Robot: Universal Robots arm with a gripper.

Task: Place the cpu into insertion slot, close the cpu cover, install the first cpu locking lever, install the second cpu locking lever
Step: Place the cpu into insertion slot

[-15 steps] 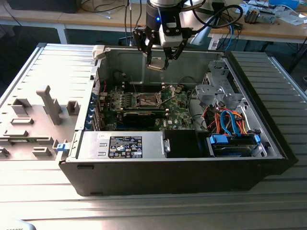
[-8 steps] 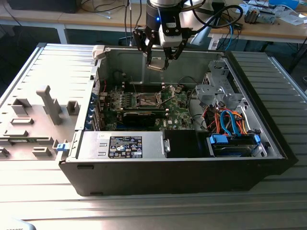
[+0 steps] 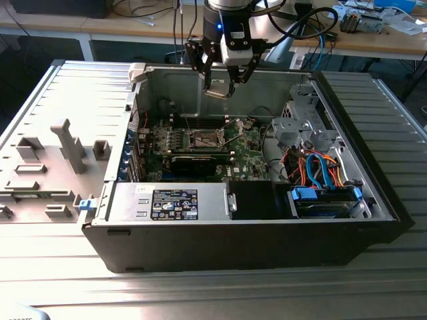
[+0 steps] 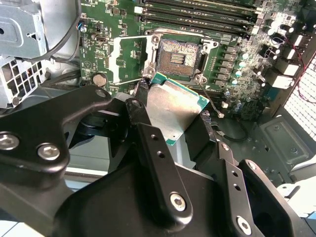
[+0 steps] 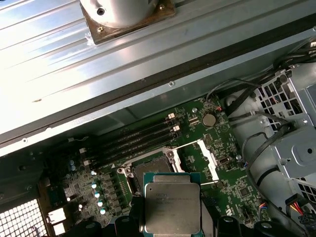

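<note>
My gripper (image 3: 220, 85) hangs above the open computer case, shut on the cpu (image 3: 219, 89) by two opposite edges. In both wrist views the cpu (image 4: 170, 106) (image 5: 172, 210) is a flat square chip with a silvery top and a green rim, held level between the black fingers (image 4: 142, 96). The insertion slot (image 4: 178, 57) (image 5: 150, 170) lies below it on the green motherboard (image 3: 243, 150), dark-centred and uncovered. The cpu cover (image 4: 126, 59) (image 5: 206, 160) is swung open to one side of the slot. The cpu is well above the slot and not touching it.
Memory slots (image 4: 197, 12) run beside the socket. A long black card (image 3: 193, 162) crosses the board in front. A silver drive cage (image 3: 297, 123) and blue and orange cables (image 3: 320, 170) sit at the exterior view's right. Grey plastic fixtures (image 3: 70, 143) stand on the table at the left.
</note>
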